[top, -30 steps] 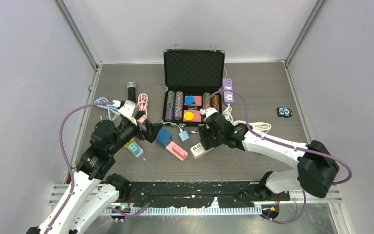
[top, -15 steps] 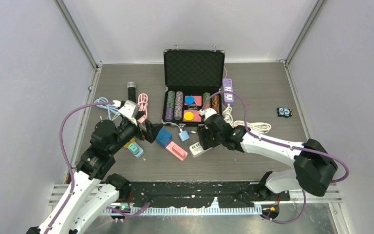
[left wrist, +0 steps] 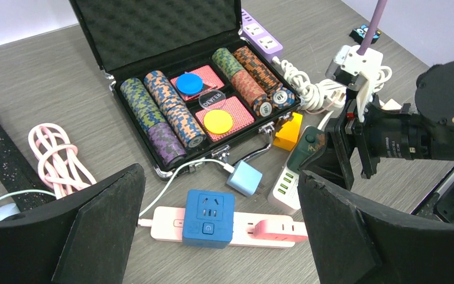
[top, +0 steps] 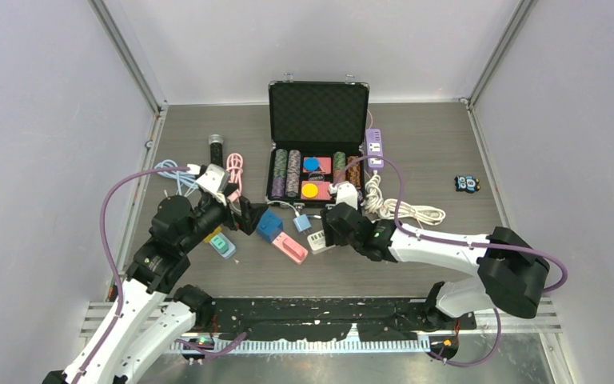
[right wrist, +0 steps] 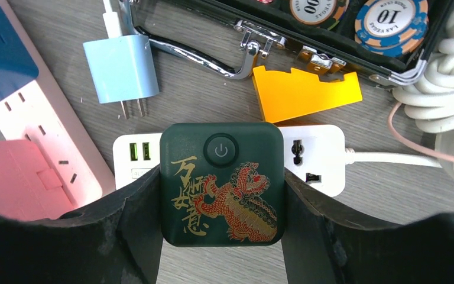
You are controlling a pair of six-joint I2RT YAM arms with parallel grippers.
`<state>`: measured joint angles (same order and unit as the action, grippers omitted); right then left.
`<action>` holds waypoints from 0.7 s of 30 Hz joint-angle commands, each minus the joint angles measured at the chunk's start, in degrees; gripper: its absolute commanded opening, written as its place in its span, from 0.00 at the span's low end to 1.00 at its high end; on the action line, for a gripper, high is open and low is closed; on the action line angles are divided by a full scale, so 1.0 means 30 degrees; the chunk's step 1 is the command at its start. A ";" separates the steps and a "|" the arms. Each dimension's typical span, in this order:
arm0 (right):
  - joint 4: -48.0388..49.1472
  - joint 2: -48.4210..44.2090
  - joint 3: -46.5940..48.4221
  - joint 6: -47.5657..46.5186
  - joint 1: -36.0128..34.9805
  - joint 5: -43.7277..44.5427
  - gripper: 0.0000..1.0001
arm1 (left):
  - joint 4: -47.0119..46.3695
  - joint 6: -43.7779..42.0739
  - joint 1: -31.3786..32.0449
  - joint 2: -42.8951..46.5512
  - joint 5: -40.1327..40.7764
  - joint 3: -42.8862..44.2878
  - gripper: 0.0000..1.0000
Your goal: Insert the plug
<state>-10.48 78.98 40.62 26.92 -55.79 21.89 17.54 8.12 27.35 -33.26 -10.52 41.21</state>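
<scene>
My right gripper [right wrist: 221, 204] is shut on a dark green plug cube [right wrist: 221, 183] with a red and gold dragon and a power button. The cube covers the middle of a white power strip [right wrist: 313, 157]; I cannot tell whether it is seated. In the top view the right gripper [top: 329, 232] is just in front of the chip case, with the white strip [top: 317, 240] at its left. My left gripper [left wrist: 220, 180] is open and empty above a pink power strip [left wrist: 159, 225] that carries a blue cube adapter [left wrist: 208, 217].
An open black case [top: 317, 112] of poker chips stands at the back. A light blue charger [right wrist: 121, 68], a yellow piece [right wrist: 301, 92] and a coiled white cable [top: 392, 208] lie round the white strip. A purple strip [top: 374, 148], pink cable [top: 234, 170] and microphone [top: 217, 149] lie further off.
My right gripper has moved left with the green cube, and the white strip has shifted left towards the pink strip. The left arm has barely moved.
</scene>
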 commanded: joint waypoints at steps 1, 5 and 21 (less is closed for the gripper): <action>-0.4442 0.2245 -0.1378 0.4510 -0.1272 0.0132 0.05 | -0.0323 -0.0072 0.0023 -0.0059 -0.0257 0.0539 0.99; -0.5377 0.2215 -0.0234 0.5082 -0.1877 0.1335 0.11 | -0.0279 -0.0070 0.0023 -0.0062 -0.0265 0.0501 0.99; -0.6621 0.1106 0.5200 0.0448 0.0909 -0.2566 0.99 | -0.0134 -0.0596 0.0023 0.0364 0.0255 0.0473 0.99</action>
<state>-29.15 81.62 52.31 31.94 -54.54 19.53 17.91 7.53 27.35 -32.58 -10.48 41.21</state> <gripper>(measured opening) 0.986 0.990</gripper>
